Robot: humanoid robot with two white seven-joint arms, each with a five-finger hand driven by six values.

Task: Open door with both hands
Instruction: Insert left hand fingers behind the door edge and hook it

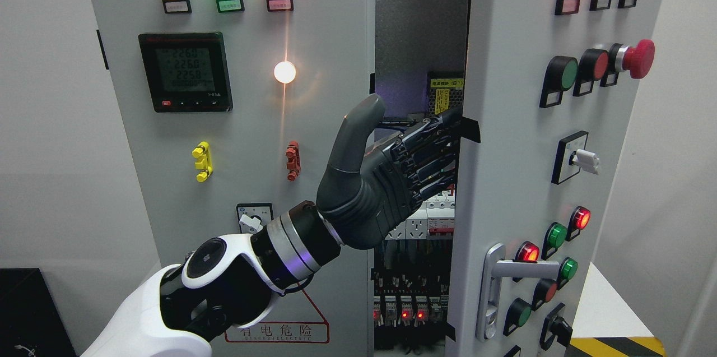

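A grey electrical cabinet has two doors. The left door [330, 21] sits flush and carries lamps and a digital meter [185, 71]. The right door [504, 177] stands ajar, swung toward me, with a dark gap showing breakers and red lights [414, 290] inside. My left hand [417, 141] comes up from the lower left and reaches into that gap. Its fingers [425, 149] hook behind the right door's left edge, with the tips hidden and the thumb raised. The silver lever handle [507, 270] on the right door is untouched. No right arm shows.
The right door carries a red mushroom button [638, 59], lit lamps and a rotary switch [577, 161] that stick out. A white surface with yellow-black hazard tape [616, 343] lies at the lower right. A black box [28, 312] sits at the lower left.
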